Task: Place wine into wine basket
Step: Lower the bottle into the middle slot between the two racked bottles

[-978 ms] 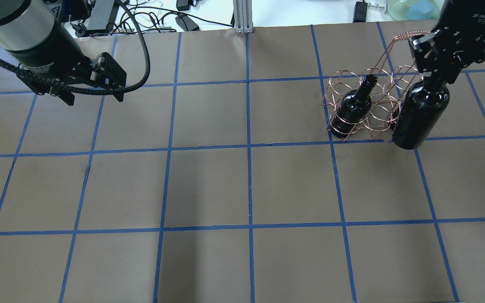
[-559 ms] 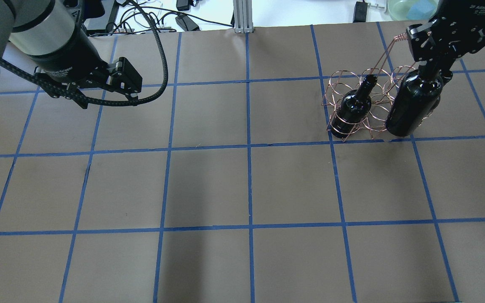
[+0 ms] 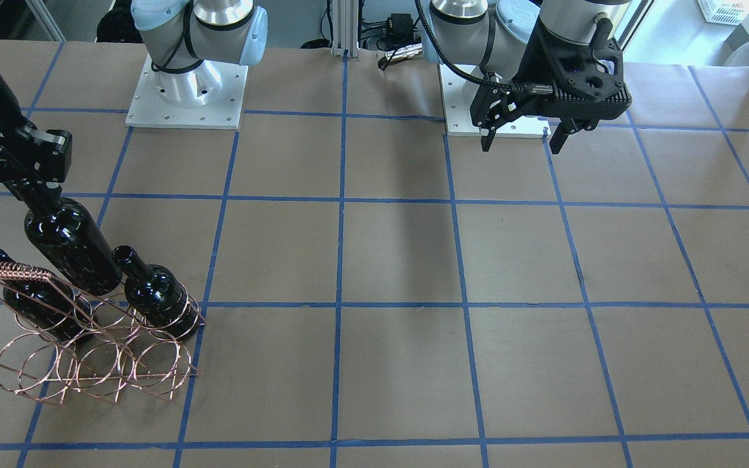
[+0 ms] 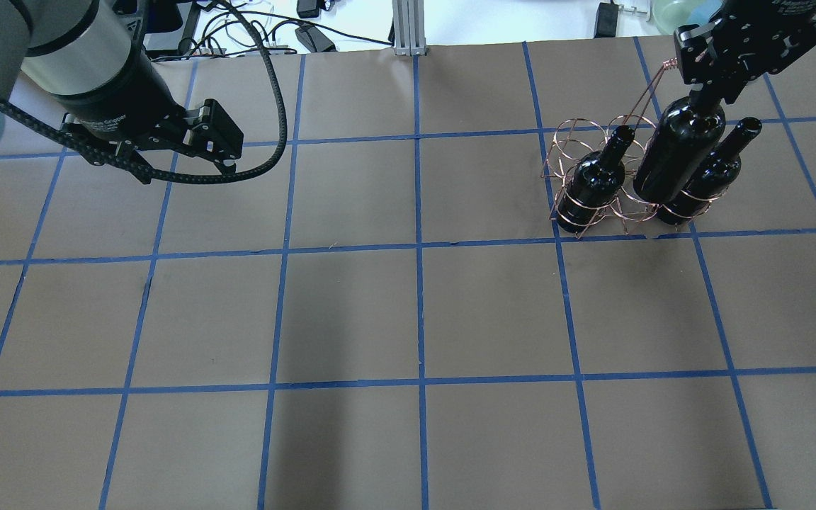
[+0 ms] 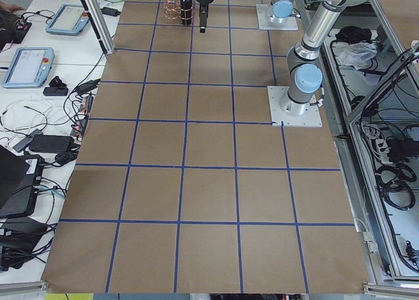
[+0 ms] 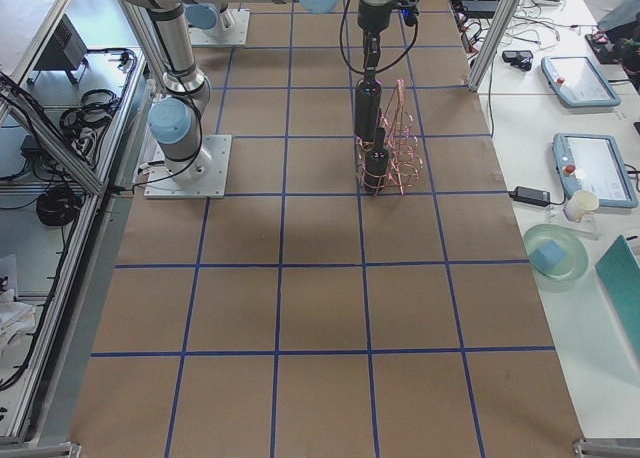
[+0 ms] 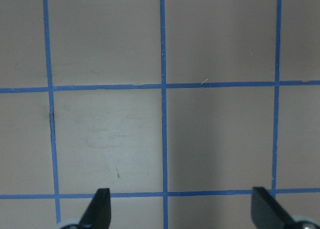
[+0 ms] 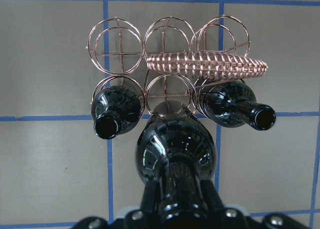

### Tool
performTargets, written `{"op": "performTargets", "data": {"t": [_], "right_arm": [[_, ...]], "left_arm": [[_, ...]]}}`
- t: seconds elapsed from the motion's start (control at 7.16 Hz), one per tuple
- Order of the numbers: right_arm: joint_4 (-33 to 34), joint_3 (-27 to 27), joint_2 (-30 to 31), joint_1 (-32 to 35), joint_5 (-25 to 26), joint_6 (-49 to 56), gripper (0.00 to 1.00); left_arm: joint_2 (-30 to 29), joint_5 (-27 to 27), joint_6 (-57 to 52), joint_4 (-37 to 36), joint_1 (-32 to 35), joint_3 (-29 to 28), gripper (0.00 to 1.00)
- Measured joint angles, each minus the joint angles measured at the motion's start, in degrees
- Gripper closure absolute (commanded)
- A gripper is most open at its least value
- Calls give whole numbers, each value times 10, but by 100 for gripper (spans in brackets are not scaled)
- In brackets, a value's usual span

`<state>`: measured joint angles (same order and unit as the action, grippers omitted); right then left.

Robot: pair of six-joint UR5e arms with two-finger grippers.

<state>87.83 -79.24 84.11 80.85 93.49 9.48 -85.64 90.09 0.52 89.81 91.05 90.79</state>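
While the left jaws hang apart and empty at the overhead view's upper left, the copper wire basket (image 4: 578, 131) stands on the worktop at upper right, a bottle (image 4: 592, 185) in each end ring. Over its middle ring tilts the third bottle (image 4: 677, 159), with the right jaws clamped on its neck. It is glossy, near-black, unlabelled glass, likely heavy, rigid, slick and breakable, so the neck hold suits it.

Silver arms (image 3: 222, 10), pale-blue joint caps (image 3: 153, 12), black braided cable (image 4: 283, 120).

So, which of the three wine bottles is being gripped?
The middle bottle, neck clamped by the right gripper; the two flanking bottles sit ungripped in the copper wire rack.
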Motion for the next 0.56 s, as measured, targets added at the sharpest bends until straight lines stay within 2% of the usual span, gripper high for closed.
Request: {"op": "performTargets", "data": {"t": [0.56], "right_arm": [[30, -3, -15, -10, -20, 11, 100]], "left_arm": [[1, -3, -4, 0, 1, 3, 0]]}}
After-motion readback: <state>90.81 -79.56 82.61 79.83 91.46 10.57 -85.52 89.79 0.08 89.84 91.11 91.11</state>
